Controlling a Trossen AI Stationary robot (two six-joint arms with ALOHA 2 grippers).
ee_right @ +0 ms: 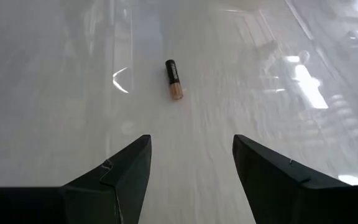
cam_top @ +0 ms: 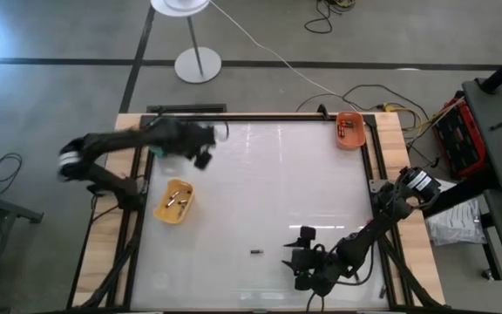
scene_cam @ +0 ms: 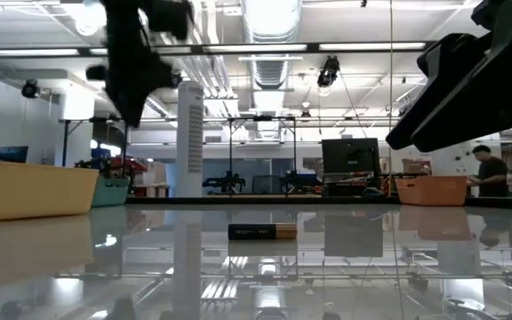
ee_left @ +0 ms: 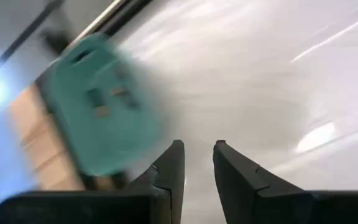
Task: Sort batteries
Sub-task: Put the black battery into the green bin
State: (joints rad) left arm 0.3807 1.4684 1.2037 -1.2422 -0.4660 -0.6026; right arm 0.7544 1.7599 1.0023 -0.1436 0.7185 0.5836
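Note:
One loose battery (cam_top: pixel 256 252), dark with a copper end, lies on its side on the white table; it also shows in the low view (scene_cam: pixel 262 232) and the right wrist view (ee_right: pixel 174 79). My right gripper (cam_top: pixel 293 255) is open (ee_right: pixel 191 155), just right of that battery, its fingers pointing at it without touching. My left gripper (cam_top: pixel 201 157) hovers near the table's far left, beside the green bin (ee_left: pixel 98 106). Its fingers (ee_left: pixel 196 155) stand a narrow gap apart with nothing between them. More batteries lie in the yellow bin (cam_top: pixel 174 200) and the orange bin (cam_top: pixel 349 129).
The green bin (cam_top: pixel 158 150) sits at the far left, partly under my left arm. The yellow bin is on the left side and the orange bin at the far right corner. A black frame (cam_top: pixel 260 118) borders the table. A person (scene_cam: pixel 490 171) is far off in the room.

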